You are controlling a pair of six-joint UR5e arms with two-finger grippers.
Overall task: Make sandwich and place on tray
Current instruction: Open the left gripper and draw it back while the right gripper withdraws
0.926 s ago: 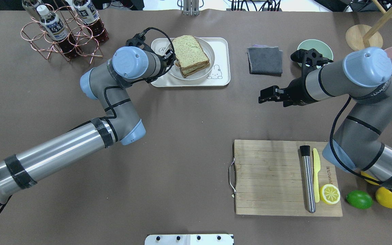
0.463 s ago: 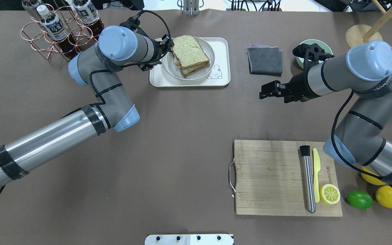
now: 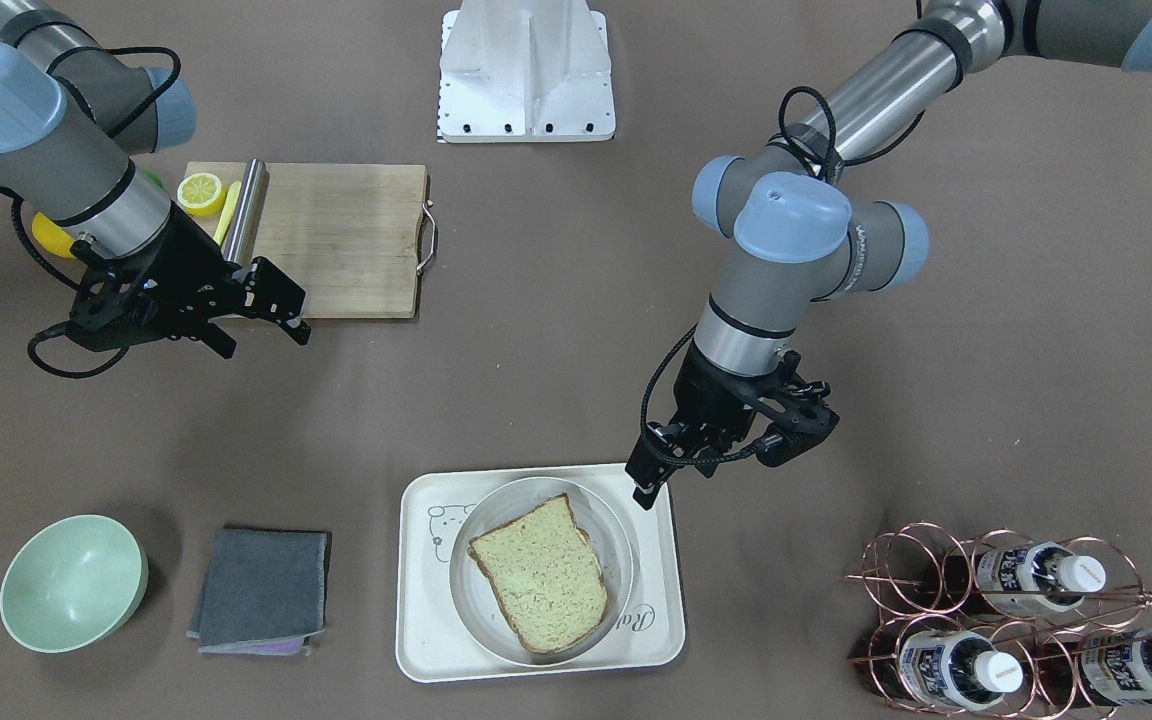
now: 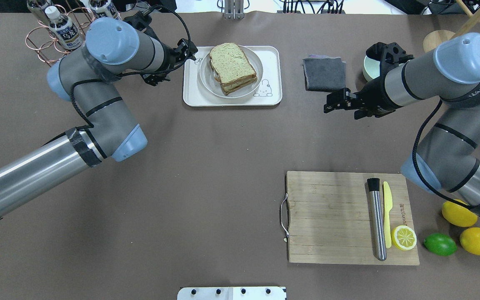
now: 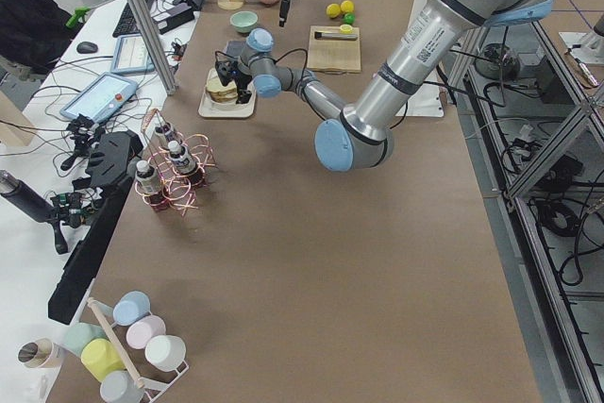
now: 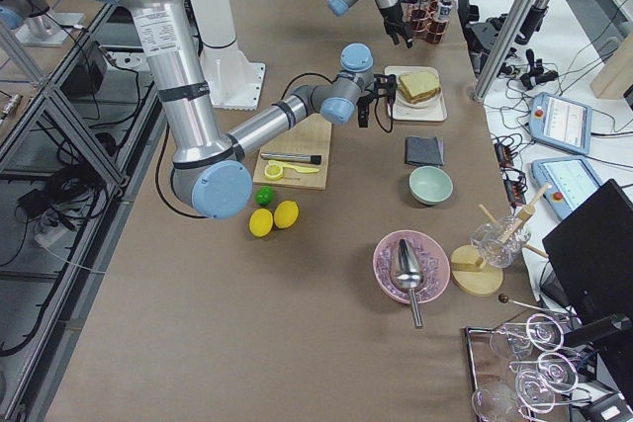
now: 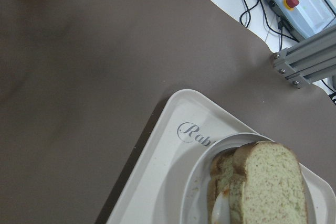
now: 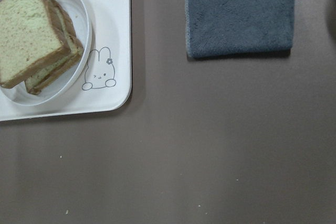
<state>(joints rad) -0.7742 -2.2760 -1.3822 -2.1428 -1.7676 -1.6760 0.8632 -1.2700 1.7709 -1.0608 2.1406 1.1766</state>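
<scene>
The sandwich (image 4: 232, 66) lies on a plate (image 4: 206, 79), which sits on the tray (image 4: 272, 56) at the desk's (image 4: 223, 166) far side. The left pincer (image 4: 186, 49) hangs just beside the tray's left rim. Right of the tray lie a cloth (image 4: 325, 73), then a bowl (image 3: 73, 582). The right pincer (image 4: 328, 103) hovers before the cloth. Nearer the robot, on its right, a cutting board (image 4: 327, 216) carries a rod (image 4: 377, 221), a knife (image 4: 387, 212) and a lemon half (image 4: 403, 237).
</scene>
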